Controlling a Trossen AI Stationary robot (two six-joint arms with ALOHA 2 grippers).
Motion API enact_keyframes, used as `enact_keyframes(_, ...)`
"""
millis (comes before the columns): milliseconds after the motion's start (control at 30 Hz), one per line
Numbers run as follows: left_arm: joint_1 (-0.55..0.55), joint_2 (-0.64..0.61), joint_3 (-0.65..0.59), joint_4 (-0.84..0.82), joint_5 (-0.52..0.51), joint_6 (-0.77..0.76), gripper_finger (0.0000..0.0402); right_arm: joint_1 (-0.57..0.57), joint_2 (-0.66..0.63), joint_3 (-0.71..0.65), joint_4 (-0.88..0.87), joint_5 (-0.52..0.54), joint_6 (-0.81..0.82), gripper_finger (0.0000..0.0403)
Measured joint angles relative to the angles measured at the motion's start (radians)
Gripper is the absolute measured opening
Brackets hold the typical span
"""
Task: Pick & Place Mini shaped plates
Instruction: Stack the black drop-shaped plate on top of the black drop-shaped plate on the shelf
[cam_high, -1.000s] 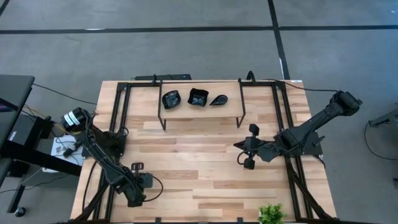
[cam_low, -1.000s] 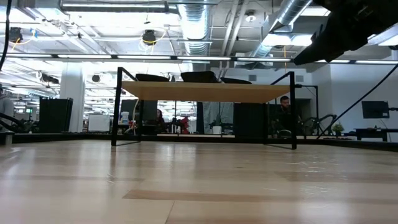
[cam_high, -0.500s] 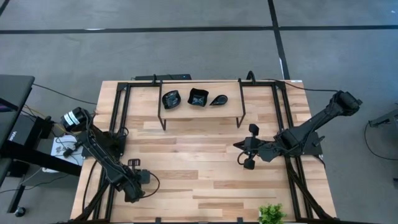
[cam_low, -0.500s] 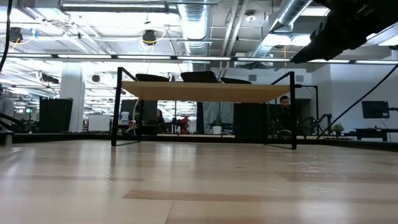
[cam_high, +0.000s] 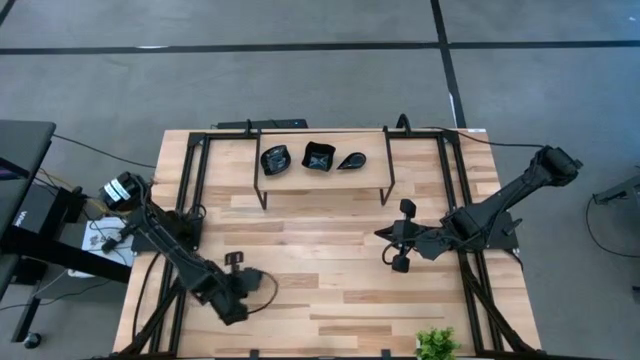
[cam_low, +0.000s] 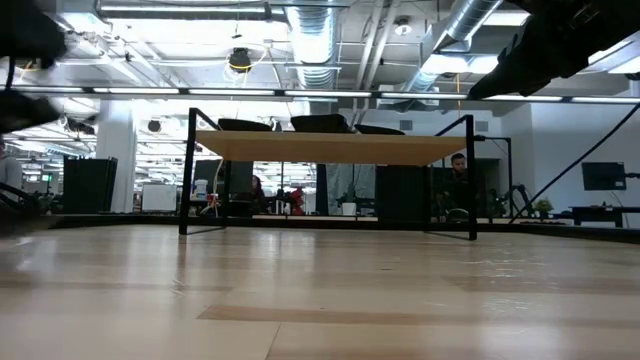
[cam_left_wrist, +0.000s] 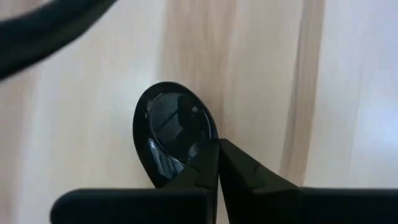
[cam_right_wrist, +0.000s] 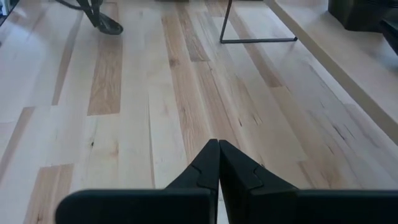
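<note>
Item: one teardrop plate (cam_left_wrist: 175, 132), pinched by its rim in my left claw (cam_left_wrist: 217, 147), about seven o'clock on the table (cam_high: 330, 300).
Three more plates (cam_high: 318, 157) sit on the shelf (cam_high: 375, 165) at twelve, likely its destination; right claw (cam_right_wrist: 218, 147) waits pressed together, empty, at four o'clock.

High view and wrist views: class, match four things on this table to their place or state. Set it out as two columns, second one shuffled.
1 left gripper
2 right gripper
3 three mini shaped plates
4 green plant

A on the raised shelf
B at the table edge, right arm's side
C shut, nothing at its tips
D shut, tips at a lone black plate

Pairs: 1-D, 2-C, 3-A, 4-B
</note>
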Motion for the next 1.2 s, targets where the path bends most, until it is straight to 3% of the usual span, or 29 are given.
enact_keyframes(200,0.139,0.000,0.143,0.011,-0.112,0.226,0.0006,0.000,0.000,0.000,0.001,0.000,0.000,0.0001)
enact_keyframes(500,0.436,0.000,0.387,0.123,-0.112,0.631,0.0006,0.000,0.000,0.000,0.001,0.000,0.000,0.0001)
enact_keyframes(667,0.625,-0.001,0.472,0.280,-0.040,0.893,0.0006,0.000,0.000,0.000,0.001,-0.023,0.000,0.0001)
enact_keyframes(800,0.778,0.015,0.475,0.499,0.017,1.035,0.0006,0.000,0.000,0.000,0.000,-0.033,0.000,0.0001)
enact_keyframes(1000,0.959,0.128,0.474,0.744,0.185,1.075,0.0007,0.000,0.000,0.000,-0.005,-0.034,0.000,0.0001)
enact_keyframes(1200,1.035,0.221,0.474,0.847,0.200,1.143,0.0007,0.000,0.000,0.000,-0.014,-0.034,0.000,0.0001)
